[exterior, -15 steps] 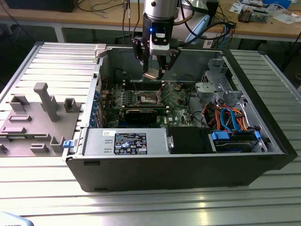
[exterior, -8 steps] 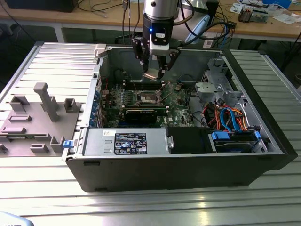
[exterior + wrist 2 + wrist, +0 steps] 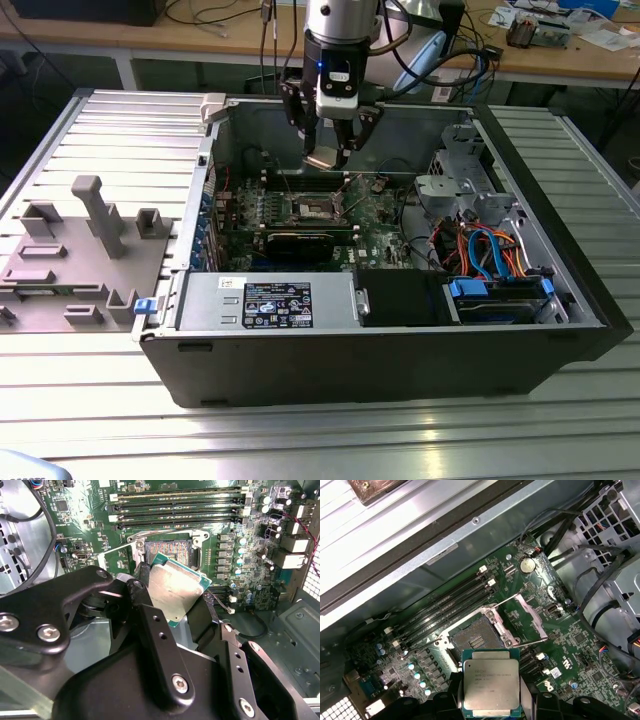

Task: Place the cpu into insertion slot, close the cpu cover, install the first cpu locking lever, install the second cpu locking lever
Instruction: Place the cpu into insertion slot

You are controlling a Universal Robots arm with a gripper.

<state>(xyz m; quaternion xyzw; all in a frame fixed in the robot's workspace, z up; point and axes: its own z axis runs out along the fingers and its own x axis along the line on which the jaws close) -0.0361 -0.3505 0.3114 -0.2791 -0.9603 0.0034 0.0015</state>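
1 arm (image 3: pixel 340 25) vertical over case (image 3: pixel 400 370); gripper (image 3: pixel 327 152) jaws clamped on cpu (image 3: pixel 491 681) above empty insertion slot (image 3: pixel 474 639).

Print on cpu (image 3: pixel 491 681) lid & PSU label (image 3: pixel 277 304): first partly legible, second too small to read.

The flat square cpu with a silver-grey metal top (image 3: pixel 491 687) has a thin green edge and faint dark print. The black metal gripper (image 3: pixel 172 600) is dotted with silver screw heads. The small dark square insertion slot (image 3: pixel 475 637) shows rows of coppery contacts inside a pale metal rim. The flat circuit board (image 3: pixel 560 645) is green, the bundled cables (image 3: pixel 485 250) blue and orange, the steel computer case (image 3: pixel 380 375) black, and the ribbed aluminium table (image 3: pixel 300 440) silver.
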